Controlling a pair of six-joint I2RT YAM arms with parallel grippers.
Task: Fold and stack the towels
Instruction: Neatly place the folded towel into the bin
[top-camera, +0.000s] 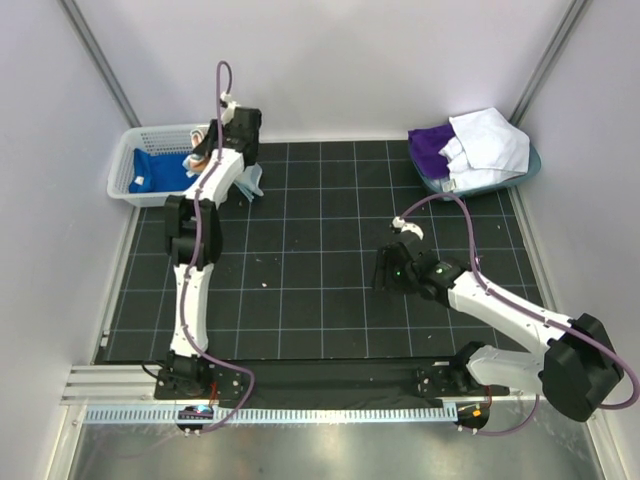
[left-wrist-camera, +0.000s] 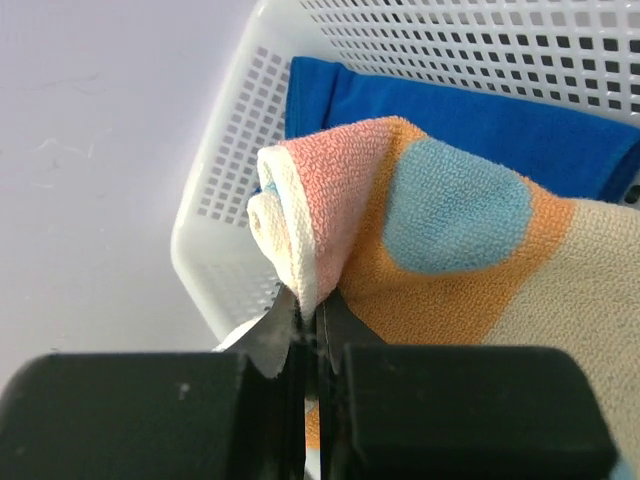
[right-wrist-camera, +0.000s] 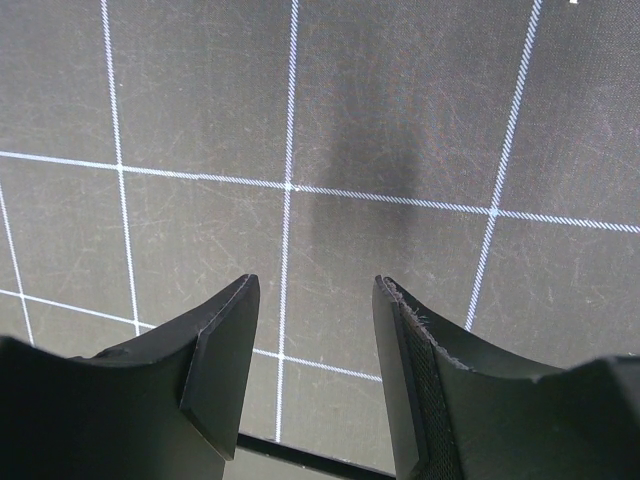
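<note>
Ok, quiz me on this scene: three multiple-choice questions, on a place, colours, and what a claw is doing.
1. Where is the blue towel? A in the white basket; B on the mat; C on the floor.
2. Which colours lie in the teal tub? A blue, orange; B purple, white; C green, white.
3. The left gripper is: A open; B shut on the multicoloured towel; C out of view.
Answers: 1A, it sits inside the mesh walls; 2B, purple towel and white towel there; 3B, it pinches the towel's edge.
</note>
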